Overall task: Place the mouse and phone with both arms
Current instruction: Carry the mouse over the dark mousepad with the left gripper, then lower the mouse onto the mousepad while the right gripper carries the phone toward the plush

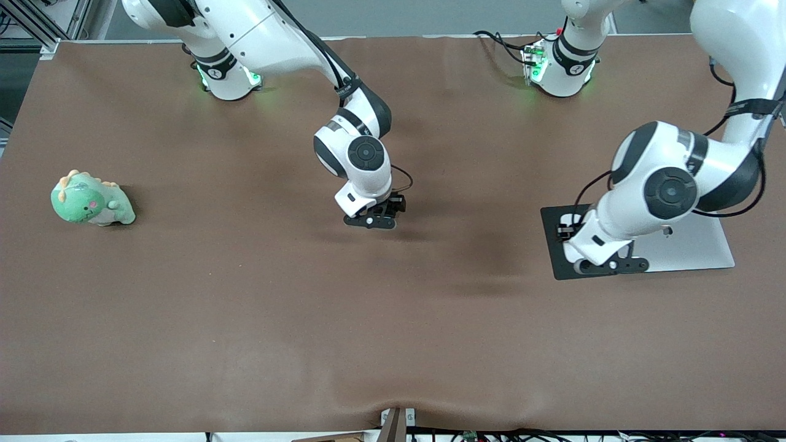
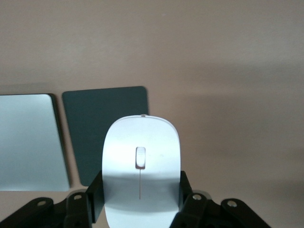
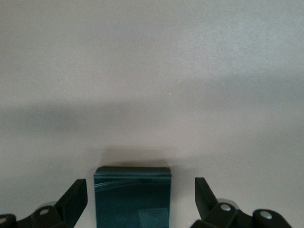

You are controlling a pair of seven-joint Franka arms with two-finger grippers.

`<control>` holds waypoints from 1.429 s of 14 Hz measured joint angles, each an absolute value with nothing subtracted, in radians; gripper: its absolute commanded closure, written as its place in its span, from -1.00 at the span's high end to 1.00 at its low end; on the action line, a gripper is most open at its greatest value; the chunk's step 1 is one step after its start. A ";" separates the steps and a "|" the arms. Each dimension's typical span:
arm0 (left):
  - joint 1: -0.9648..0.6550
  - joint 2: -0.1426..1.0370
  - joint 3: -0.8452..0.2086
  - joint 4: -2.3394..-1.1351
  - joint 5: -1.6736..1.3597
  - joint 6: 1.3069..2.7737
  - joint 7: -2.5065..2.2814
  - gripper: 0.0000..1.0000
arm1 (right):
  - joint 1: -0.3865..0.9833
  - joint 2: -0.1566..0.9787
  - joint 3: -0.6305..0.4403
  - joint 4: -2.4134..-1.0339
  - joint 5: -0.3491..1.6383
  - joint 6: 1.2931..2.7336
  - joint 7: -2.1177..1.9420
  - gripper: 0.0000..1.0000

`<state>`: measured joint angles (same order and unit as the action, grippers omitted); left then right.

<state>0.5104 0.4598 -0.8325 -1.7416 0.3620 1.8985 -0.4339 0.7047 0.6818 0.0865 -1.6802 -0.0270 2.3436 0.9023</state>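
Toward the right of the front frame, your left gripper is held well above the black mouse pad, which lies beside a silver laptop at the left arm's end of the table. Its wrist view shows the white mouse pinched by its two long sides between the black fingers, nose pointing out over the pad and the laptop next to it. The mouse does not yet touch the pad.

At the middle of the front frame, your right gripper is low over the bare brown table. Its fingers stand spread, clear of both edges of the black phone lying flat between them on the cloth.

Judge the mouse as light, rigid and glossy: the curved shell could squirt out of a pinch, so hold low on the straight side walls, as now, never on the dome. The phone looks thin, stiff and slick, with glass that would mark or crack if knocked; take it across its narrow width, at mid-length, fingertips right down at the cloth, since so thin an edge offers little to bite.

A green plush dinosaur sits at the middle left of the front frame, well apart from both.
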 measured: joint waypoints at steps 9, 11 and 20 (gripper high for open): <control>0.607 0.472 -0.838 -1.921 0.418 2.047 -0.373 -0.03 | 0.715 0.721 0.087 -1.680 -0.038 2.382 0.943 1.00; 0.635 0.494 -0.837 -1.948 0.476 2.089 -0.373 -0.03 | 0.716 0.727 0.087 -1.680 -0.038 2.396 0.963 1.00; 0.686 0.562 -0.836 -1.954 0.511 2.177 -0.360 -0.03 | 0.717 0.737 0.088 -1.680 -0.038 2.408 0.995 -0.64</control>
<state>0.6859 0.5625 -0.8359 -1.9536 0.5109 2.1766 -0.3596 0.7172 0.7368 0.0881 -1.6805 -0.0380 2.4077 0.9952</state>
